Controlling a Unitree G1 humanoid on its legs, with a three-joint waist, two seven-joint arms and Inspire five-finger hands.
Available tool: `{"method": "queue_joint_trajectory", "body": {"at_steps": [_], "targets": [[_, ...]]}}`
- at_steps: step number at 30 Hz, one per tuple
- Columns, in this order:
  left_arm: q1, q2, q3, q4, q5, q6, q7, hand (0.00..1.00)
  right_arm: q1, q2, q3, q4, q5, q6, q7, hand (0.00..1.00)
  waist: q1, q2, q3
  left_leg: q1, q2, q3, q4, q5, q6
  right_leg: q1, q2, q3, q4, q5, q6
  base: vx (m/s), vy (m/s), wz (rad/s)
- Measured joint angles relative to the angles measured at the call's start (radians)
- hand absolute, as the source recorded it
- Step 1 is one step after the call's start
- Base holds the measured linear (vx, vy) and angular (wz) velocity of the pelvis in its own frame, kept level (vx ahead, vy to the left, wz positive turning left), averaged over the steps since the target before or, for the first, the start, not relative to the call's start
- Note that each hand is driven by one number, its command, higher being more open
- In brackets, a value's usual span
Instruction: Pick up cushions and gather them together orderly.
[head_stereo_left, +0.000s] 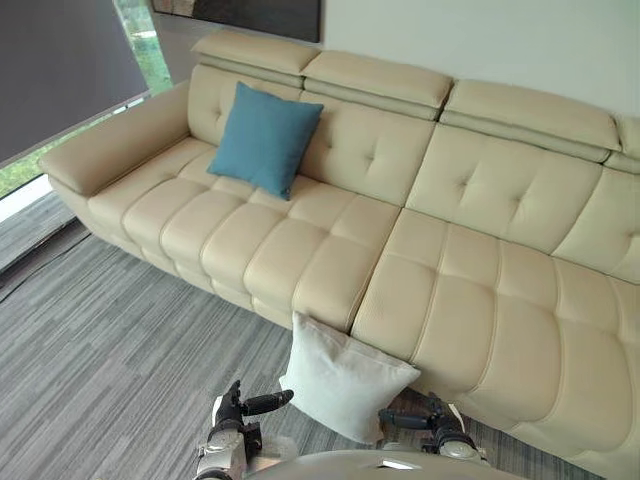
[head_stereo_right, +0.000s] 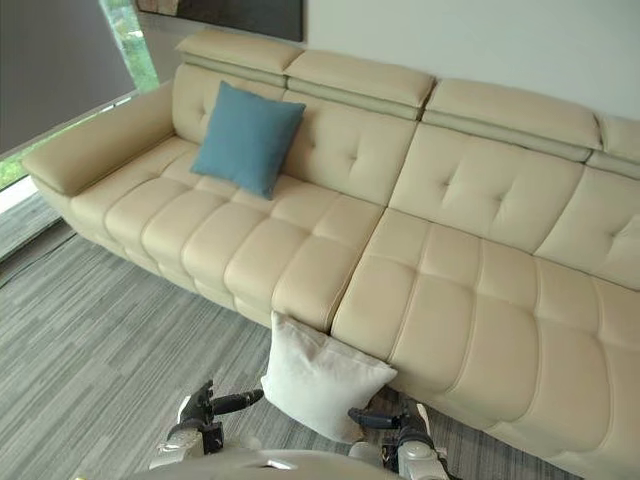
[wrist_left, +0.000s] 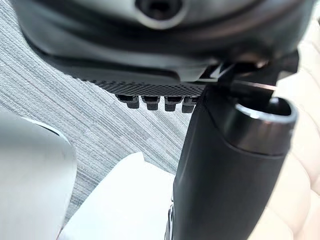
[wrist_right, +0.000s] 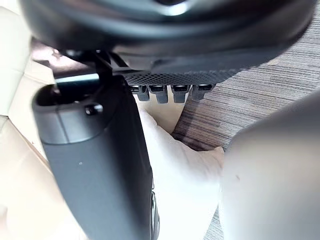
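Cushions lie well apart. The white cushion (head_stereo_left: 345, 385) stands on the floor (head_stereo_left: 100, 340), leaning on the front of the sofa (head_stereo_left: 480, 300), between the left hand (head_stereo_left: 235, 410) and right hand (head_stereo_left: 435, 418), about equally near each. Both hands are open, thumbs inward, holding nothing. The blue cushion (head_stereo_left: 265, 138) leans on the backrest, far left; the seats between are free.

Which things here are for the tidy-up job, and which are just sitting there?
For the job:
white cushion, leaning at the front of the sofa
blue cushion, up on the seat
left hand and right hand, either side of the white one

Just there:
the sofa itself
grey carpet
window blind
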Motion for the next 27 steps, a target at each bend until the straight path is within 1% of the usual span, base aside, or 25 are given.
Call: {"method": "queue_joint_trajectory", "body": {"at_steps": [1, 3, 4, 5, 7, 8, 9, 11, 12, 14, 15, 16, 17, 18, 19, 20, 23, 27], "targets": [[0.002, -0.012, -0.007, 0.001, 0.005, 0.0, 0.001, 1.0, 0.001, -0.007, -0.021, -0.001, 0.0, -0.002, -0.002, 1.0, -0.005, 0.023, -0.004, -0.001, 0.013, -0.005, -0.007, 0.008, -0.011, 0.008, 0.016, -0.002, -0.013, 0.002, -0.005, 0.27, -0.244, -0.02], [0.007, -0.032, -0.007, -0.002, 0.009, 0.0, 0.001, 1.0, 0.001, -0.021, -0.03, 0.0, 0.001, -0.002, -0.004, 1.0, -0.006, 0.045, -0.002, 0.013, 0.037, -0.005, -0.007, 0.01, -0.014, 0.031, 0.042, -0.007, -0.031, 0.006, -0.011, 0.23, -0.232, -0.01], [0.008, -0.034, -0.009, -0.002, 0.009, 0.0, 0.001, 1.0, 0.001, -0.021, -0.036, 0.0, 0.001, -0.003, -0.005, 1.0, -0.006, 0.048, -0.001, 0.017, 0.043, -0.005, -0.001, 0.011, -0.015, 0.042, 0.047, -0.008, -0.037, 0.006, -0.012, 0.15, -0.165, 0.07], [0.011, -0.035, -0.015, -0.01, 0.009, -0.002, 0.0, 1.0, 0.005, -0.019, -0.044, 0.0, 0.003, -0.003, -0.01, 1.0, -0.006, 0.049, 0.001, 0.018, 0.056, -0.015, 0.04, 0.011, -0.016, 0.068, 0.057, -0.012, -0.048, 0.006, -0.013, 0.12, -0.141, 0.07], [0.012, -0.033, -0.015, -0.022, 0.011, -0.002, -0.002, 1.0, 0.009, -0.017, -0.043, -0.001, 0.003, -0.007, -0.013, 1.0, -0.004, 0.046, 0.005, -0.022, 0.072, -0.026, 0.161, 0.011, -0.017, 0.09, 0.067, -0.01, -0.055, 0.004, -0.017, 0.1, -0.113, -0.04], [0.016, -0.031, -0.014, -0.038, 0.011, -0.002, -0.002, 1.0, 0.009, -0.015, -0.042, -0.001, 0.005, -0.008, -0.016, 1.0, 0.002, 0.042, 0.008, -0.063, 0.08, -0.028, 0.25, 0.017, -0.026, 0.103, 0.07, 0.0, -0.061, 0.002, -0.023, 0.08, -0.054, -0.28], [0.02, -0.03, -0.014, -0.056, 0.011, -0.004, 0.0, 1.0, 0.008, -0.012, -0.041, -0.001, 0.006, -0.007, -0.023, 1.0, 0.007, 0.037, 0.012, -0.103, 0.079, -0.042, 0.319, -0.024, -0.046, 0.115, 0.07, 0.032, -0.077, -0.007, -0.04, 0.08, -0.025, -0.33], [0.02, -0.03, -0.014, -0.061, 0.011, -0.003, 0.002, 1.0, 0.007, -0.012, -0.042, 0.0, 0.007, -0.006, -0.024, 1.0, 0.009, 0.036, 0.013, -0.128, 0.067, -0.06, 0.318, -0.073, -0.055, 0.116, 0.07, 0.058, -0.08, -0.009, -0.044, 0.08, 0.039, -0.48], [0.02, -0.026, -0.014, -0.071, 0.009, -0.003, 0.004, 1.0, 0.004, -0.008, -0.042, 0.0, 0.014, -0.006, -0.03, 1.0, 0.01, 0.028, 0.018, -0.155, 0.051, -0.09, 0.29, -0.099, -0.053, 0.118, 0.07, 0.09, -0.079, -0.009, -0.044, 0.12, 0.088, -0.65], [0.017, -0.019, -0.016, -0.076, 0.008, -0.003, 0.005, 1.0, 0.003, -0.002, -0.042, 0.0, 0.025, -0.004, -0.039, 1.0, 0.01, 0.019, 0.024, -0.185, 0.036, -0.136, 0.258, -0.097, -0.053, 0.119, 0.068, 0.112, -0.069, -0.011, -0.04, 0.11, 0.108, -0.54], [0.015, -0.016, -0.021, -0.077, 0.008, -0.003, 0.005, 1.0, 0.005, -0.001, -0.043, -0.001, 0.034, -0.004, -0.043, 1.0, 0.01, 0.019, 0.024, -0.194, 0.034, -0.152, 0.216, -0.071, -0.046, 0.119, 0.069, 0.116, -0.059, -0.018, -0.027, 0.1, 0.163, -0.5], [0.015, -0.014, -0.03, -0.076, 0.005, -0.003, 0.007, 1.0, 0.01, -0.002, -0.056, -0.002, 0.044, -0.004, -0.047, 1.0, 0.01, 0.033, 0.023, -0.194, 0.034, -0.161, 0.179, 0.011, -0.054, 0.119, 0.075, 0.137, -0.038, -0.048, -0.002, 0.11, 0.215, -0.45], [0.012, -0.002, -0.032, -0.074, 0.006, -0.003, 0.007, 1.0, 0.011, 0.009, -0.057, -0.002, 0.044, -0.003, -0.05, 1.0, 0.01, 0.02, 0.024, -0.189, 0.023, -0.154, 0.179, 0.009, -0.05, 0.117, 0.06, 0.146, -0.03, -0.058, 0.007, 0.11, 0.219, -0.32], [0.012, 0.011, -0.033, -0.075, 0.008, -0.003, 0.011, 1.0, 0.013, 0.024, -0.06, -0.005, 0.046, -0.003, -0.054, 1.0, 0.005, -0.006, 0.022, -0.181, 0.006, -0.142, 0.167, 0.006, -0.041, 0.114, 0.038, 0.15, -0.021, -0.066, 0.015, 0.08, 0.14, -0.16], [0.012, 0.016, -0.032, -0.075, 0.007, -0.003, 0.012, 1.0, 0.014, 0.028, -0.059, -0.006, 0.045, -0.003, -0.053, 1.0, 0.005, -0.016, 0.021, -0.178, -0.002, -0.134, 0.162, 0.005, -0.038, 0.111, 0.028, 0.157, -0.015, -0.07, 0.021, 0.07, 0.122, -0.12], [0.011, 0.019, -0.032, -0.074, 0.007, -0.002, 0.015, 1.0, 0.017, 0.033, -0.059, -0.007, 0.045, -0.004, -0.053, 1.0, 0.007, -0.022, 0.018, -0.176, -0.015, -0.128, 0.163, 0.0, -0.028, 0.11, 0.014, 0.161, -0.011, -0.073, 0.027, 0.04, 0.089, -0.08], [0.012, 0.017, -0.031, -0.066, -0.019, -0.003, 0.028, 1.0, 0.019, 0.031, -0.059, -0.007, 0.057, -0.005, -0.054, 1.0, 0.009, -0.017, 0.018, -0.163, -0.037, -0.117, 0.16, -0.006, -0.014, 0.117, -0.009, 0.161, -0.01, -0.078, 0.036, 0.05, 0.127, 0.0], [0.012, 0.011, -0.027, -0.064, -0.057, -0.003, 0.043, 1.0, 0.019, 0.026, -0.073, -0.005, 0.091, -0.011, -0.059, 1.0, 0.012, -0.008, 0.022, -0.171, -0.034, -0.115, 0.167, -0.007, -0.012, 0.11, -0.007, 0.161, -0.008, -0.078, 0.037, 0.0, -0.003, 0.01]]}}
